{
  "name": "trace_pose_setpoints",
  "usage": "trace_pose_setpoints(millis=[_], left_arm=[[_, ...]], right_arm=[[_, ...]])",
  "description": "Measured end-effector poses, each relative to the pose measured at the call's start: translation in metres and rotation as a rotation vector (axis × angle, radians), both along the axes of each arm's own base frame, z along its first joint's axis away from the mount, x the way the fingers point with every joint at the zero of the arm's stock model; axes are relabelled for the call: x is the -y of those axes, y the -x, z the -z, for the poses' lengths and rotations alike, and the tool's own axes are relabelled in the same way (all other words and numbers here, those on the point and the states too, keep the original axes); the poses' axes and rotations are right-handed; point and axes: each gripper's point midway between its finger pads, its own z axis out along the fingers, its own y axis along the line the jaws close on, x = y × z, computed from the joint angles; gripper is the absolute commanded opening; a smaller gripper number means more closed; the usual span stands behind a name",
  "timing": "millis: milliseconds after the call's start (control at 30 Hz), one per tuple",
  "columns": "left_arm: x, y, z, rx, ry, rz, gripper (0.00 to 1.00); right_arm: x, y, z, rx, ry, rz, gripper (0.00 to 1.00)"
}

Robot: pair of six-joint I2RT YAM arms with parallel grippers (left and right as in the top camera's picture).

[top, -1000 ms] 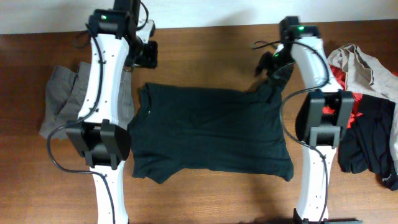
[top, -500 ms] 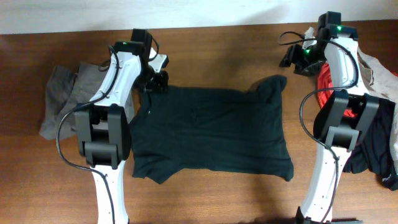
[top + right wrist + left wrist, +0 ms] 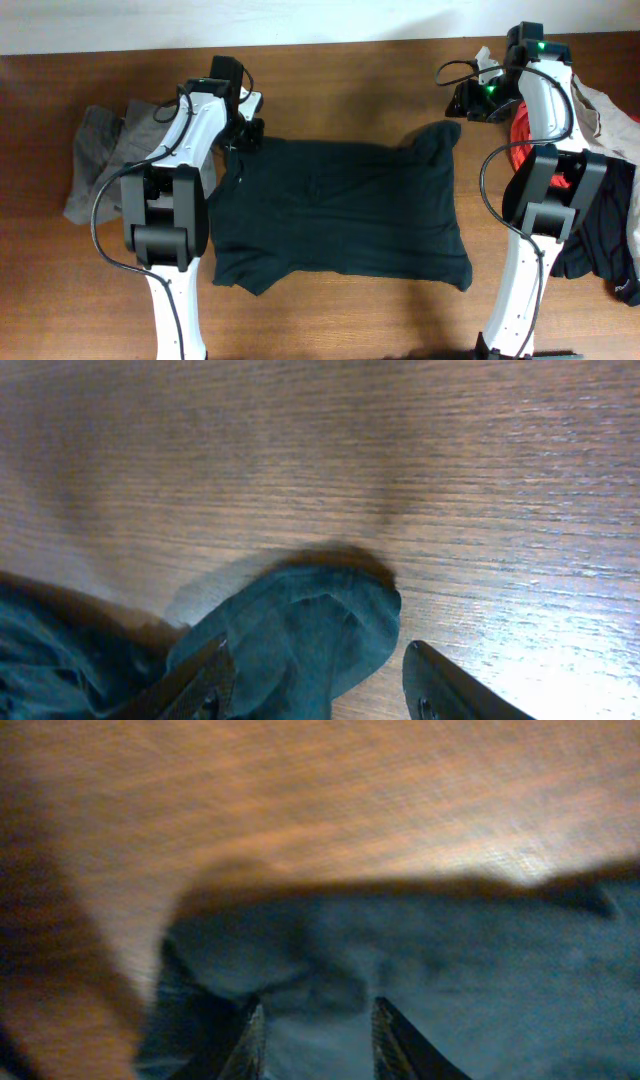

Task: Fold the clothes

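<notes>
Left gripper (image 3: 318, 1032) sits narrow astride the ten-o'clock corner of the black short-sleeved fabric T-shirt (image 3: 340, 215), can't tell if pinching, right gripper (image 3: 320, 678) spread wide above its one-o'clock corner.

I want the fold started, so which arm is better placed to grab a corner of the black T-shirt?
Left, I'd say: the left gripper straddles the black T-shirt fabric at its corner; the right gripper hangs open mostly over bare table, only a fabric tip between its fingers.

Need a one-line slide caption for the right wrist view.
Right tool open over a bunched corner of the dark T-shirt on the wooden table.
</notes>
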Motion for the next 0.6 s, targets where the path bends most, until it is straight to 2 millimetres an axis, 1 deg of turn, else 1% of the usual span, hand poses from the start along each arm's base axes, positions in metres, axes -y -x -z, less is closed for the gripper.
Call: trace_pose_setpoints(millis=[100,167,333,400,500,600], left_arm=[[-0.008,-0.01,-0.001,0.035,-0.011,-0.027,0.32],[-0.014,-0.013,0.0,0.041,-0.017,-0.04,0.3],[-0.019,-0.012,0.011,0.023,-0.03,-0.053,0.28],[-0.02,-0.012,0.012,0.021,-0.033,-0.056,0.27],[-0.021,-0.012,0.013,0.019,-0.037,-0.057,0.27],[-0.021,-0.012,0.013,0.019,-0.037,-0.057,0.27]], right_arm=[[0.0,0.0,0.0,0.003,0.003,-0.014,0.6],[0.0,0.0,0.0,0.007,0.006,-0.026,0.61],[0.0,0.0,0.001,0.02,0.014,-0.061,0.62],[0.0,0.0,0.002,0.023,0.015,-0.069,0.62],[0.0,0.001,0.008,0.023,0.016,-0.078,0.62],[-0.001,0.005,0.021,0.004,0.012,-0.082,0.61]])
